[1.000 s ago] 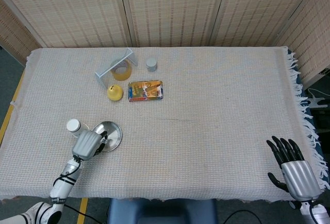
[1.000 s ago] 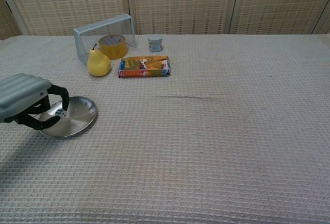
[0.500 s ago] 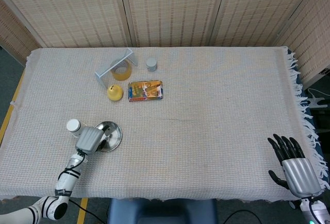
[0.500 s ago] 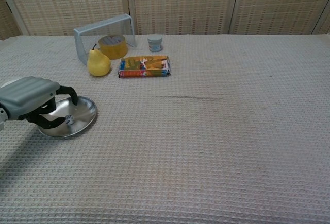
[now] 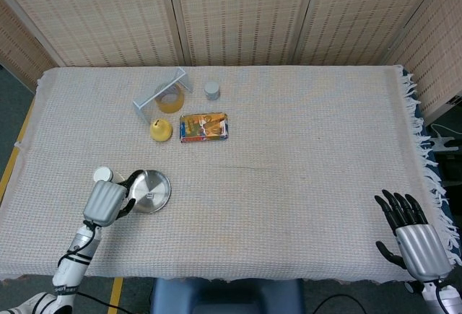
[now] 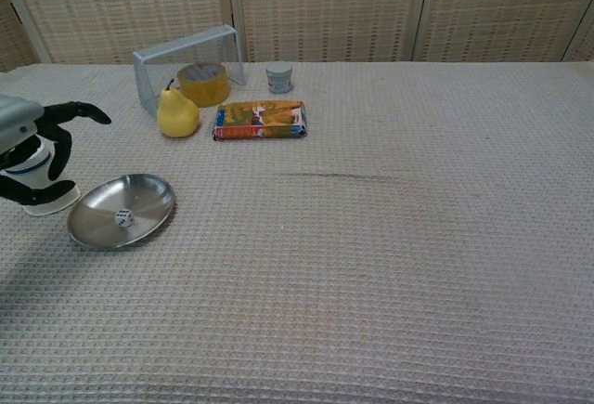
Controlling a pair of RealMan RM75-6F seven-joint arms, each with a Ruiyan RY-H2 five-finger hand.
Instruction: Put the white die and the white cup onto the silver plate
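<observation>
The white die (image 6: 122, 217) lies inside the silver plate (image 6: 148, 202), which sits near the table's front left. The plate (image 5: 159, 184) also shows in the head view, with the die (image 5: 149, 197) as a small speck on it. The white cup (image 6: 37, 184) stands upright on the cloth just left of the plate. My left hand (image 6: 32, 135) is at the cup, its dark fingers (image 6: 61, 149) spread beside the cup; a firm grip does not show. In the head view the left hand (image 5: 105, 201) covers part of the cup (image 5: 102, 175). My right hand (image 5: 413, 236) hangs open at the front right corner.
At the back left stand a yellow pear (image 6: 176, 113), a tape roll (image 6: 203, 82) inside a metal frame (image 6: 186, 49), a small jar (image 6: 278, 76) and an orange packet (image 6: 260, 118). The cloth's fringed right edge (image 5: 426, 148) hangs off the table.
My left hand has let go of the die, which now lies on the plate. The hand has moved left off the plate to the cup. The right hand has barely moved.
</observation>
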